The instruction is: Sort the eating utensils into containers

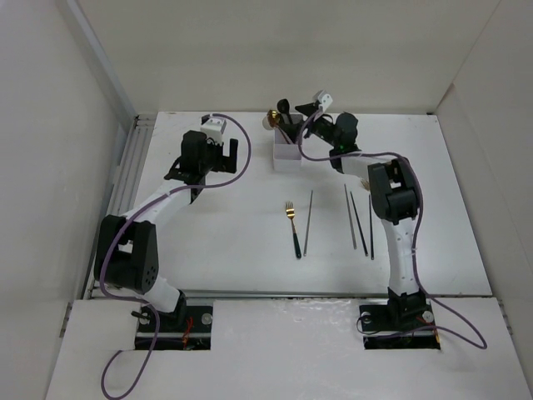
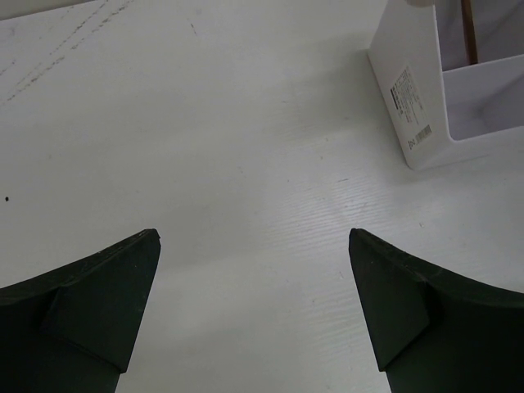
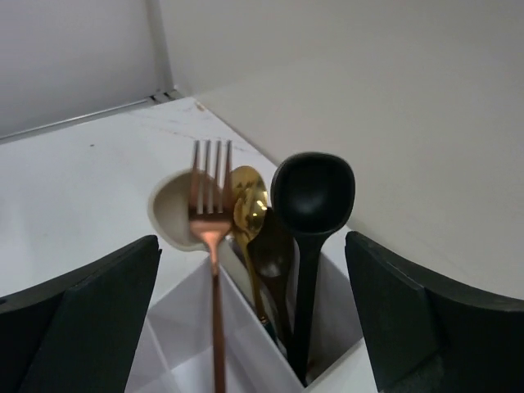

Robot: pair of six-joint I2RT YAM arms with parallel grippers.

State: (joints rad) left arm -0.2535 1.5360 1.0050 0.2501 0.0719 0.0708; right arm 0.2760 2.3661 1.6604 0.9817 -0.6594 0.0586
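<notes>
The white organiser (image 1: 286, 148) stands at the back of the table. Its far compartment holds the black spoon (image 3: 313, 196), the gold spoon (image 3: 249, 205), the brown spoon (image 3: 272, 255) and the pale spoon (image 3: 170, 214). The copper fork (image 3: 211, 214) stands tines up in the middle compartment. My right gripper (image 1: 303, 123) is open and empty, its fingers wide on either side of the organiser's (image 3: 184, 332) far end. A gold black-handled fork (image 1: 292, 227) and several dark chopsticks (image 1: 308, 221) lie on the table in front. My left gripper (image 1: 208, 165) is open and empty, left of the organiser (image 2: 416, 106).
White walls close the table at the back and on both sides. A metal rail (image 1: 132, 171) runs along the left edge. More chopsticks (image 1: 358, 221) lie close to the right arm's forearm (image 1: 393, 196).
</notes>
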